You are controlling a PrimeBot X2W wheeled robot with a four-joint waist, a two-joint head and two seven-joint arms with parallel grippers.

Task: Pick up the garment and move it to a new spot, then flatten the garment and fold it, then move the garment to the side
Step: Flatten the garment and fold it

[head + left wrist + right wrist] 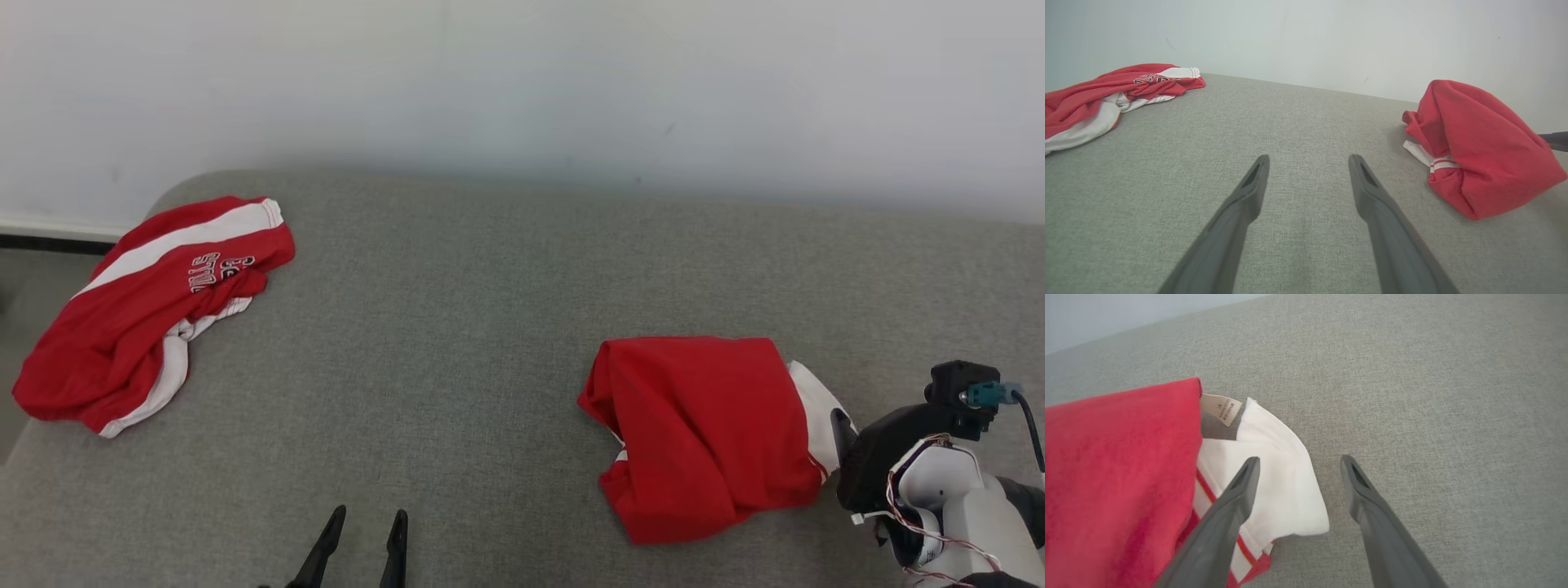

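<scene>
A: Hands?
B: L hand [1309, 157] wide open over grey surface [457, 327]. R hand [1298, 459] wide too, at garment's [702, 433] white edge.
A: Garment?
B: Bundled, right side; 2nd garment [147, 310] far left.

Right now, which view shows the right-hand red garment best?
Head view: the red garment lies whole, seen from above. The left wrist view shows it low and side-on. The right wrist view crops it to a red edge, white part and label.
</scene>
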